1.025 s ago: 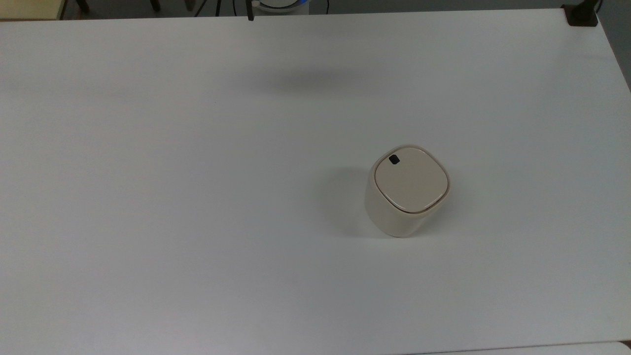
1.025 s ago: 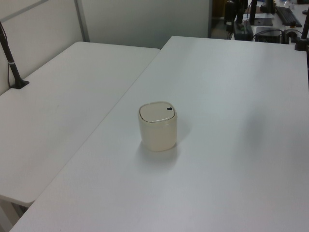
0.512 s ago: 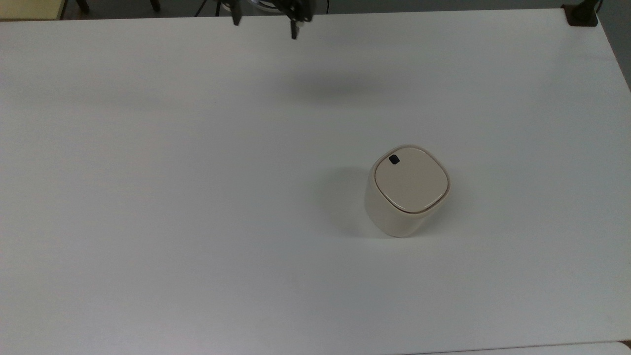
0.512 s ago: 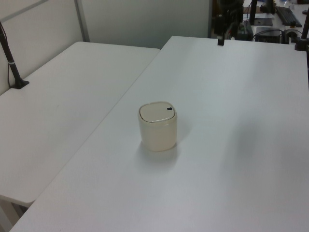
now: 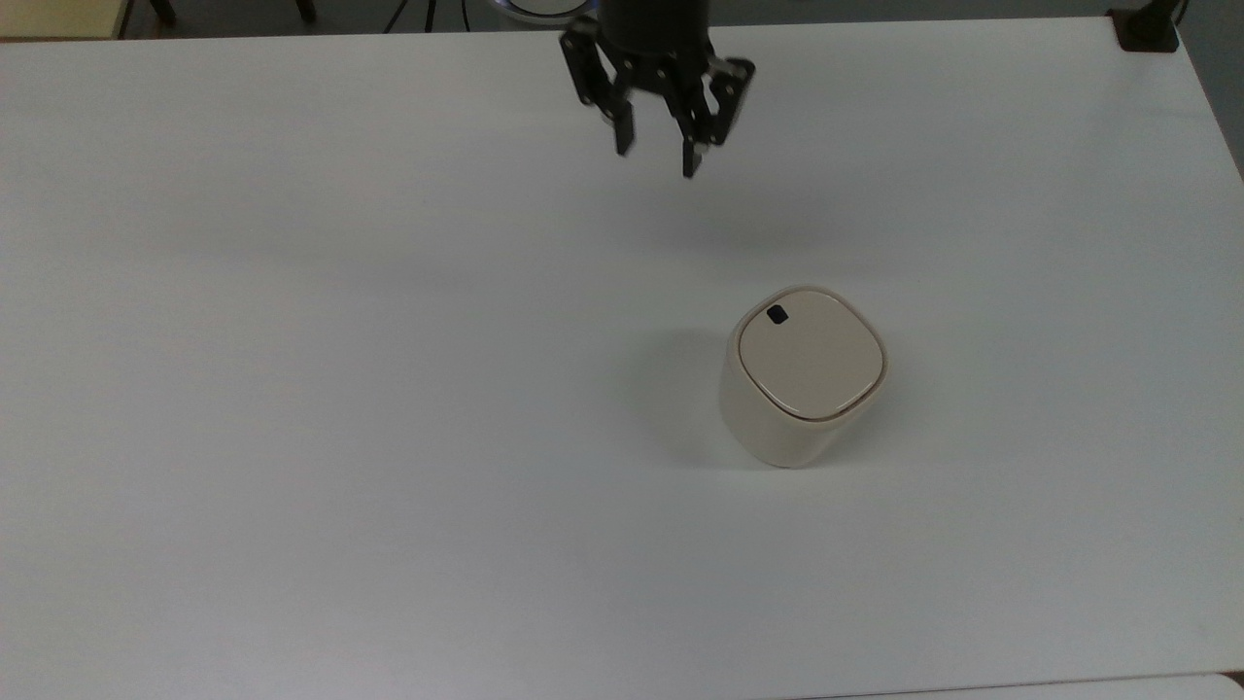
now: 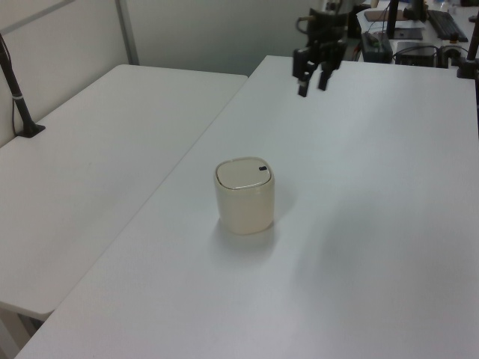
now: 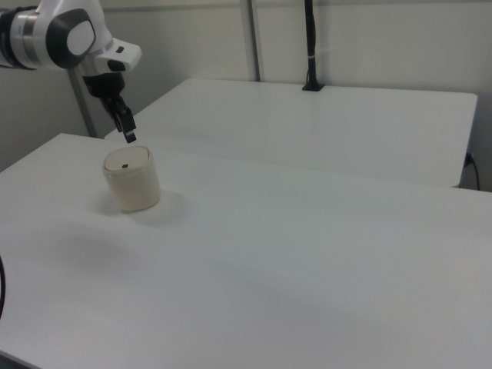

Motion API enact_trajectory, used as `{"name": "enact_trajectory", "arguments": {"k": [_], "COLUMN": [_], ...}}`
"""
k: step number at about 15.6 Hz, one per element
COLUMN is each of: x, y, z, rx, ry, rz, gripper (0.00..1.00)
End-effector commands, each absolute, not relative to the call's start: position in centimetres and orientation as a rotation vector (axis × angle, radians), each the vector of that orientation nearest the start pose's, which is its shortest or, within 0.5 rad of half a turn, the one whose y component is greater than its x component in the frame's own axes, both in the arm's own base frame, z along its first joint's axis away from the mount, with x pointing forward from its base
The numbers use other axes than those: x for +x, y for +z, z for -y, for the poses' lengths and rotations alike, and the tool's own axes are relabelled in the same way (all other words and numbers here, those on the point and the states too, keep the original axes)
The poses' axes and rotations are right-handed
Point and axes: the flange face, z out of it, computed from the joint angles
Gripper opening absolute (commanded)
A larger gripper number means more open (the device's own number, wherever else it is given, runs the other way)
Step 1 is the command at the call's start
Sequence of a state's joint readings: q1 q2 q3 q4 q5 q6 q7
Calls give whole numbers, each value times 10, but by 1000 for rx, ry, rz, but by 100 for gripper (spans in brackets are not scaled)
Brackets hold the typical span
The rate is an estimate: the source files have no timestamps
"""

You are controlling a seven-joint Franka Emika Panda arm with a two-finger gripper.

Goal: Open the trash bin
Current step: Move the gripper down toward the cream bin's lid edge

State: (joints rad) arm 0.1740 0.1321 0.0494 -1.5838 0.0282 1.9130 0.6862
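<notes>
Top view: gripper [image 5: 656, 154] spread wide, empty, well apart from trash bin [image 5: 803, 375] standing lid-shut on white table [image 5: 292, 389]; left view: bin at table centre, gripper above the far edge; right view: fingers hang just above-behind bin

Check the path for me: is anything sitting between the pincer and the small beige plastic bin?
Nothing. In the top view, bare white table separates the black pincer from the small cream-beige plastic bin; its lid is closed.

White tables [image 6: 112, 149] (two); pale walls [image 7: 369, 38]
</notes>
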Motion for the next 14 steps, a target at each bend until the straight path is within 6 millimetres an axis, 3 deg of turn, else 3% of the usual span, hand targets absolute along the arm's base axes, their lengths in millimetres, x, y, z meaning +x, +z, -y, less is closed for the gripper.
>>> {"name": "enact_trajectory", "arguments": {"k": [1,4,6,8,10,14], "x": [638,650,657,659,661,663], "y": [557,537,517,501,487,483], "z": [-171,-198,-206,-224,-230,-241], "rx": [-2767,-2687,-2655,-2648,-2656,-2629], "ry": [-330,-350,-329,-332,-313,-362], "rz": [-942,-1023,-1097,-1090,-1095,-1068], "gripper": [0,0,0,0,0,0]}}
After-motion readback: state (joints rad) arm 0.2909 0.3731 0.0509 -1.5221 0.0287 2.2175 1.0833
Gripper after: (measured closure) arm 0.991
